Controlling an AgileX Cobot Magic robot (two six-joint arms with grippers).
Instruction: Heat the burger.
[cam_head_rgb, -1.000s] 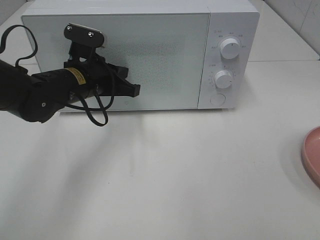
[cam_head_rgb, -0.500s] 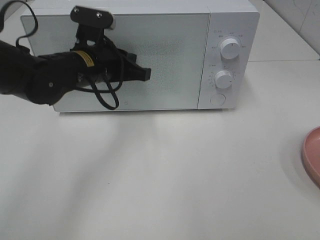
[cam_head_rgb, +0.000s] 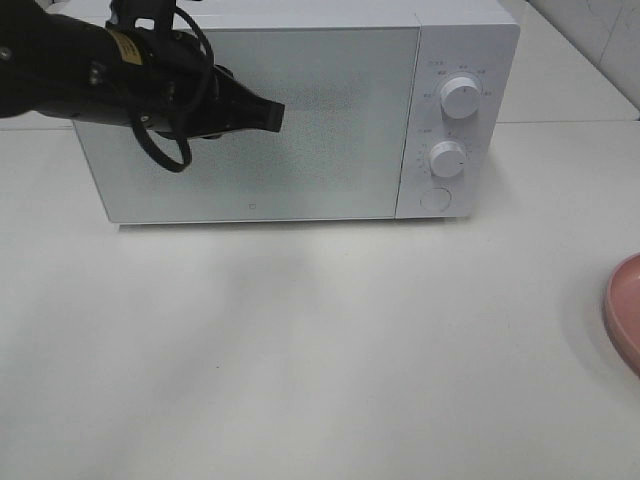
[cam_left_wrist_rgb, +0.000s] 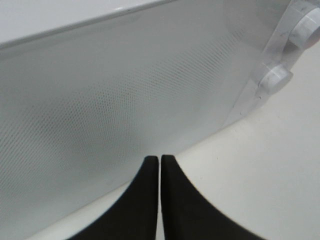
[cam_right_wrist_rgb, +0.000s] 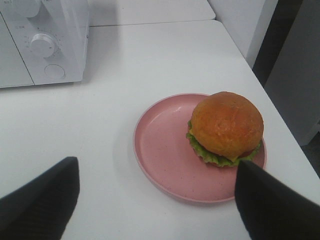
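Burger upright on pink plate

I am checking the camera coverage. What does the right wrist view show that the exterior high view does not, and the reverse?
Only the right wrist view shows the burger, sitting off-centre on the pink plate, and the right hand, open and apart from the plate. Only the exterior high view shows the left hand, shut, in front of the closed microwave door. Both show the microwave, its lower knob, the white table and the plate, which the high view cuts off at its edge.
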